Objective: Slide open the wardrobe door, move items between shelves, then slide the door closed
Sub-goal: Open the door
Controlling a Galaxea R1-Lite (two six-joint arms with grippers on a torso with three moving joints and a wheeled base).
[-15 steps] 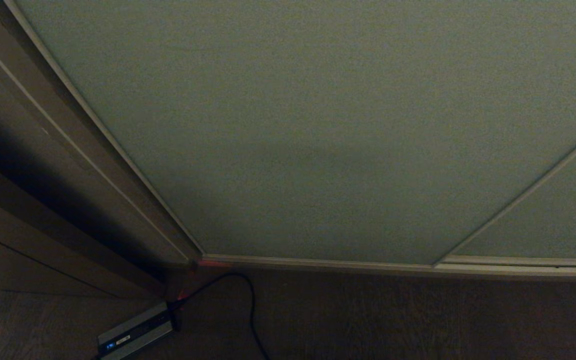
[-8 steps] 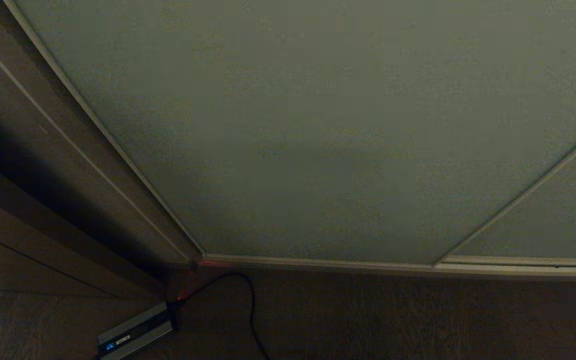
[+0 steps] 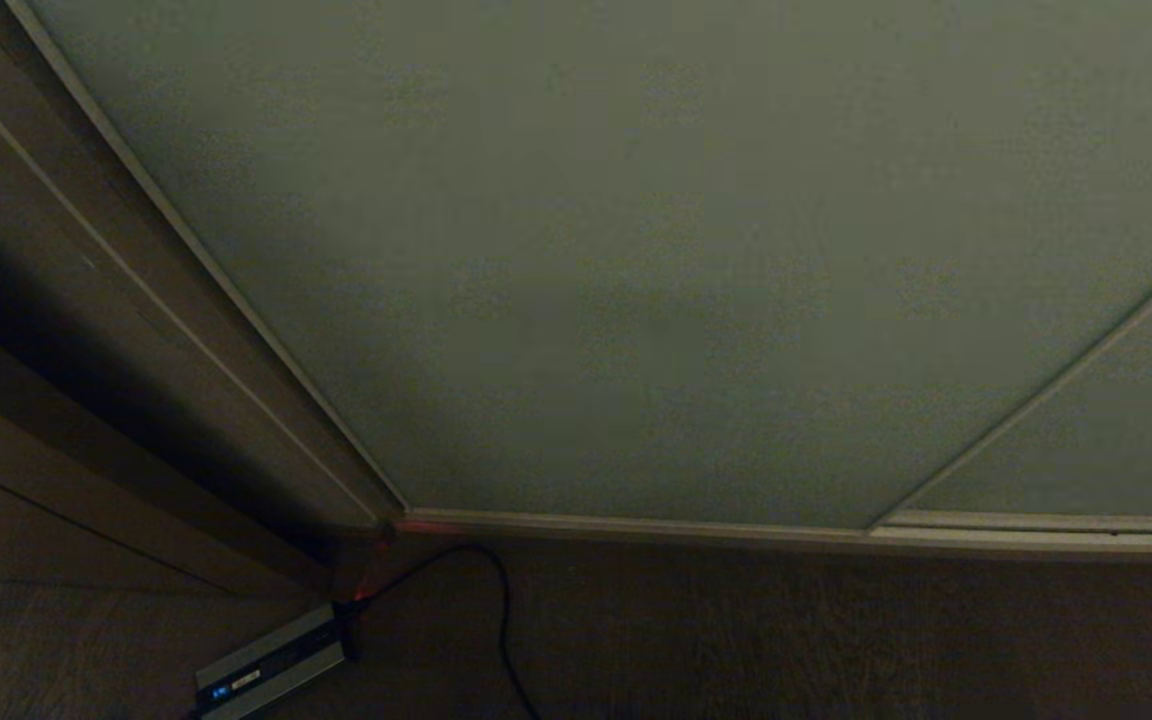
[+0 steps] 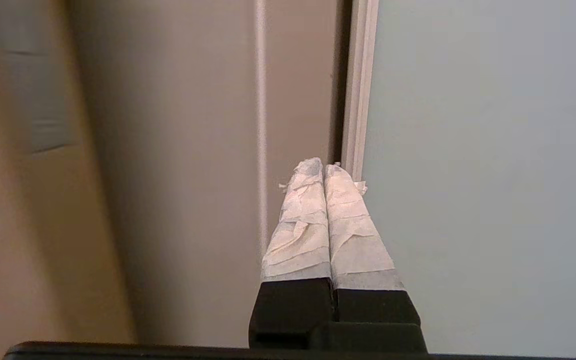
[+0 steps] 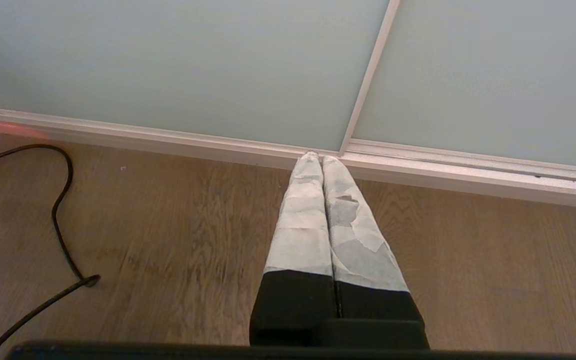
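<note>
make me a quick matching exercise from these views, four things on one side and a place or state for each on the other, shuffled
Things:
1. sliding wardrobe door
2. left gripper
3. right gripper
4. power brick

Places or states:
a. shut, pointing at the bottom rail where two panels meet
b. lying on the dark floor, blue light on, black cable attached
c. closed, filling most of the head view
d. shut, tips at the door's pale vertical frame edge

Pairs: 1-c, 2-d, 3-a, 4-b

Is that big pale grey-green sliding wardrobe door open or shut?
Shut: the pale grey-green sliding wardrobe door covers the opening, its frame edge at the brown side panel.
</note>
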